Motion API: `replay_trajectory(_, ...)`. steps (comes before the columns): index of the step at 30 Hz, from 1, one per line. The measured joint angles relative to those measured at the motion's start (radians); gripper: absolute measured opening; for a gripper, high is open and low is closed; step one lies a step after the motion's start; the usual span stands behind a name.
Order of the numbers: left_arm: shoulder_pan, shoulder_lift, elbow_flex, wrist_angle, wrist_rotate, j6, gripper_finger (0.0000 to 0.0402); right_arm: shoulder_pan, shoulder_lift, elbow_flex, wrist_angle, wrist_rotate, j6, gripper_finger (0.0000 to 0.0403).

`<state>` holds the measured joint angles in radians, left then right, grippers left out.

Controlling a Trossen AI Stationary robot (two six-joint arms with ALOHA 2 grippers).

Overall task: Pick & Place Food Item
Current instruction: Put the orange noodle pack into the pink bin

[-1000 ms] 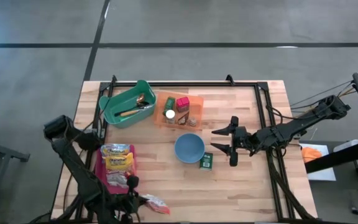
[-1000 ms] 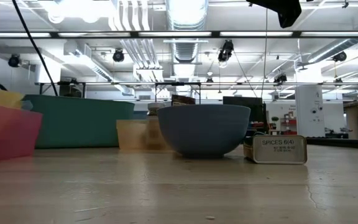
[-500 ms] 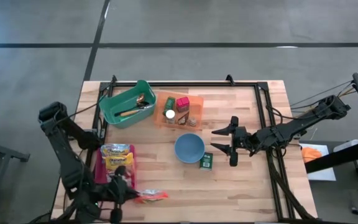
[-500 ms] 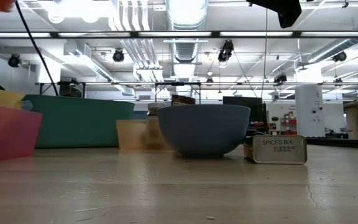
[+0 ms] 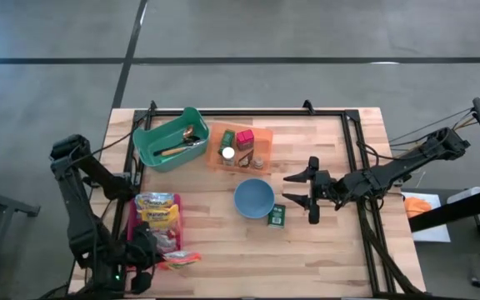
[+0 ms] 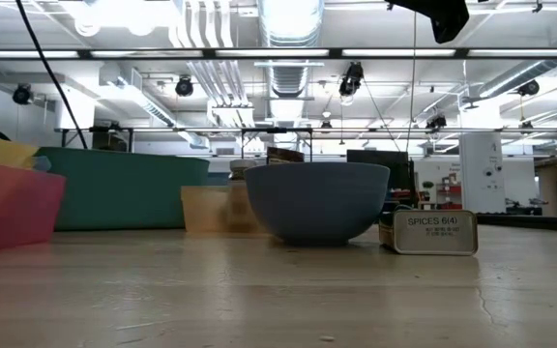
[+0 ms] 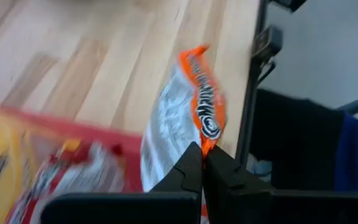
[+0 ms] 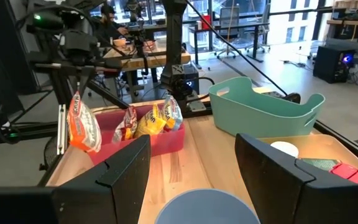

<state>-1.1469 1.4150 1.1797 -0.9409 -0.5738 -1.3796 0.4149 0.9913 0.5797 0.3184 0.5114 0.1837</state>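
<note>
1. Left gripper [image 5: 158,258], at about 8 o'clock on the wooden table [image 5: 323,242]: jaws pinched tight on the orange top edge of a snack packet [image 5: 182,257]. The packet, silver with orange trim, hangs clear of the table surface, just beside the near end of the red tray. In the left wrist view the dark fingertips [image 7: 194,167] meet on the packet's seam [image 7: 202,118]; in the right wrist view the same packet [image 8: 82,129] dangles from the left gripper [image 8: 78,88] beside the tray.

2. Red tray [image 5: 133,223], at 9 o'clock of the table: holds several yellow and red snack bags [image 5: 157,214].

3. Green bin [image 5: 151,154], at 11 o'clock: contains utensils, not told apart further.

4. Orange tray [image 5: 265,136], at 12 o'clock, just right of the green bin: holds small jars and boxes, among them a white-lidded jar [image 5: 227,153] and a pink box [image 5: 245,138].

5. Blue bowl [image 5: 253,198], at table centre, upright. Low view shows it in front of the orange tray.

6. Green spice tin [image 5: 276,217], just beside the bowl at its 4 o'clock; label in the low view reads "SPICES 6(4)" [image 6: 428,233].

7. Right gripper [image 5: 305,189], at 3 o'clock of the bowl, raised above the table and pointing level toward it: fingers [image 8: 272,171] parted at a middling width, nothing between them.
</note>
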Motion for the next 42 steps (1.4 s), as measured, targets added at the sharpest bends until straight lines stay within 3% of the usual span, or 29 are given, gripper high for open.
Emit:
replay_trajectory(13,-0.06,-0.014,0.0,-0.183,0.044,-0.244,0.0,0.0,0.0,0.0,0.001,0.0,0.0,0.0231)
replay_trajectory(20,-0.061,-0.013,0.007,-0.195,0.044,-0.263,0.0,0.0,0.0,0.0,0.001,0.0,0.0,0.0231)
replay_trajectory(29,-0.067,-0.014,0.11,-0.29,0.007,-0.271,0.0,0.0,0.0,0.0,0.001,0.0,0.0,0.0231)
replay_trajectory(42,-0.076,-0.013,0.032,-0.193,0.022,-0.271,0.0,0.0,0.0,0.0,0.001,-0.023,0.019,0.0231)
